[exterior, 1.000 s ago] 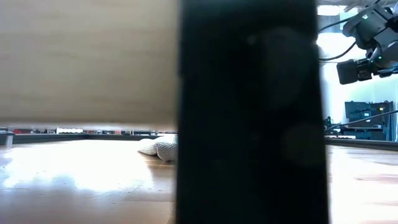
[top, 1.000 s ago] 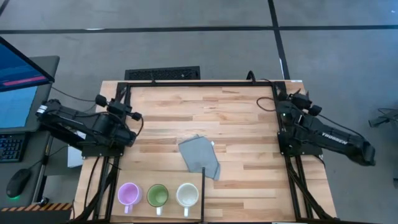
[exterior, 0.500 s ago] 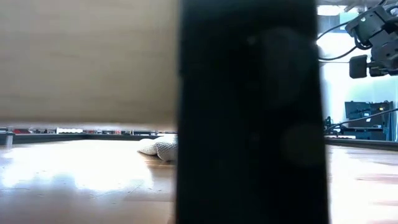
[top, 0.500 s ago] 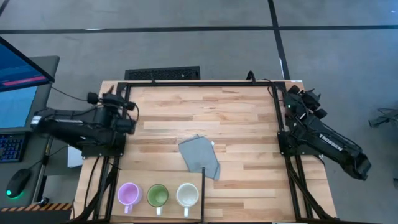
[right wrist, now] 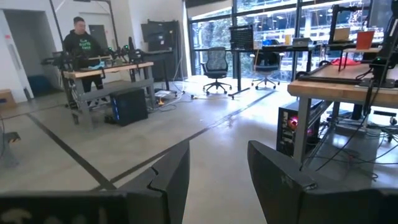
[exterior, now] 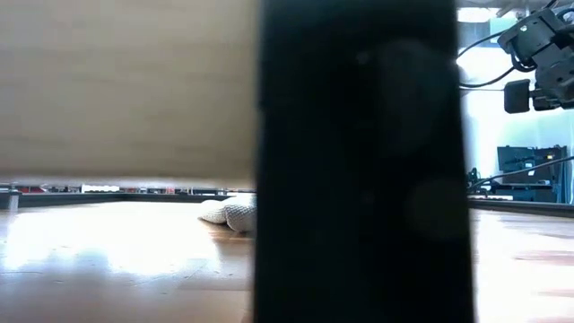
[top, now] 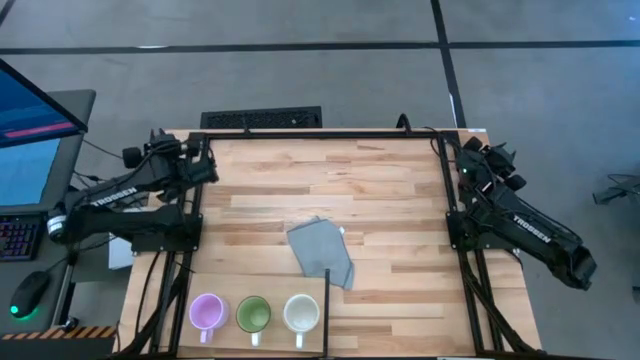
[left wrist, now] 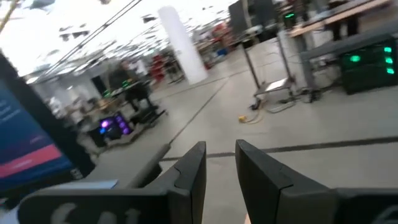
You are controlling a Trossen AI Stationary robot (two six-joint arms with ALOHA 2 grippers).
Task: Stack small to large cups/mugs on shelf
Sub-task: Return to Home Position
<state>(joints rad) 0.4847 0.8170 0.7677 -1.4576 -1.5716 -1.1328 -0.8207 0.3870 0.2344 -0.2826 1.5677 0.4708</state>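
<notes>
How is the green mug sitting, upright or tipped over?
Upright. The green mug shows its round open mouth to the high view, standing on the shelf between the purple mug and the white mug.

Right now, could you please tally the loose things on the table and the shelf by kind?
Mugs on the shelf: 3 (purple mug, green mug, cream-white mug)
Grey cloth on the table: 1
Total: 4
</notes>
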